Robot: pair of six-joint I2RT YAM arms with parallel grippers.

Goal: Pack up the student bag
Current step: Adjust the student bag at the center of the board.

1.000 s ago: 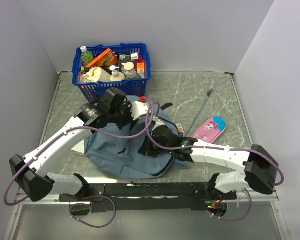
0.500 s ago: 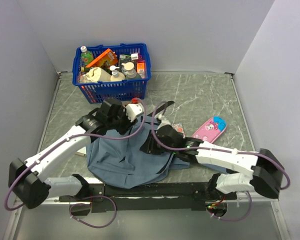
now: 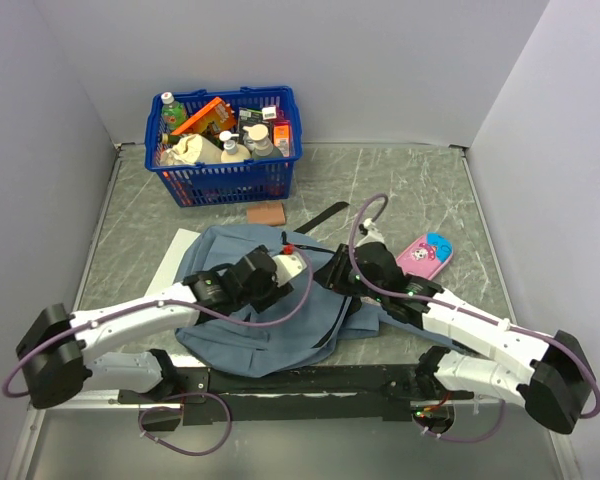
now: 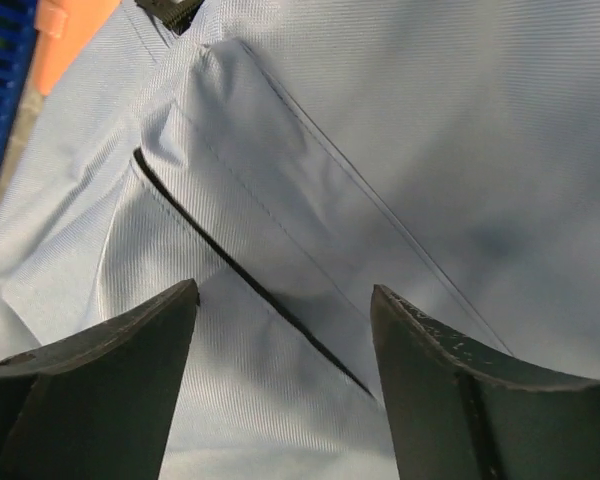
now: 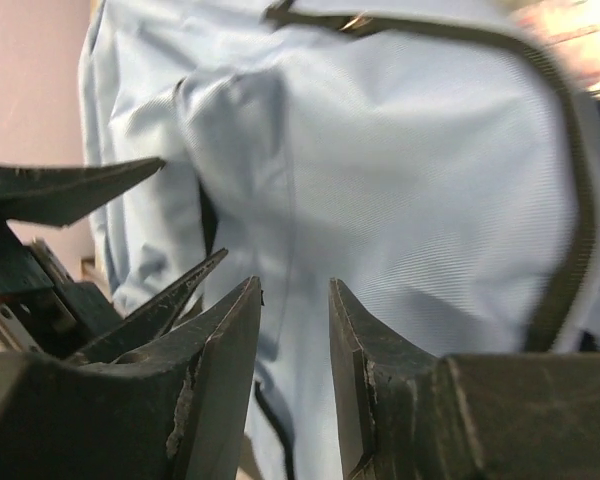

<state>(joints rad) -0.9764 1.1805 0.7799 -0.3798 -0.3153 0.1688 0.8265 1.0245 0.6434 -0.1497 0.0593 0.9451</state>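
On the grey marbled bench (image 3: 410, 190), near its front edge, the large soft grey-blue fabric student bag (image 3: 225, 255) now lies spread and flat. A second ago it was bunched up further back, with both arms reaching over it. It has since been drawn toward the arm bases, and the left gripper has come back with it.

The blue plastic basket (image 3: 225, 150) of bottles and packets stands untouched at the back left. The shift has bared a white flat sheet (image 3: 176, 252) at the bag's left edge and a small orange-brown block (image 3: 266, 214) just behind the bag. The pink oval pencil case (image 3: 425, 255) lies to the bag's right, apart from it.

The left tool (image 4: 283, 295) hovers over the fabric with jaws well apart, a dark zipper line (image 4: 250, 285) running between them. The right tool (image 5: 292, 290) has its jaws close but not together, with nothing between them.

I judge that neither holds anything, so the bag looks newly positioned and packing has yet to start. Its opening still has to be found.
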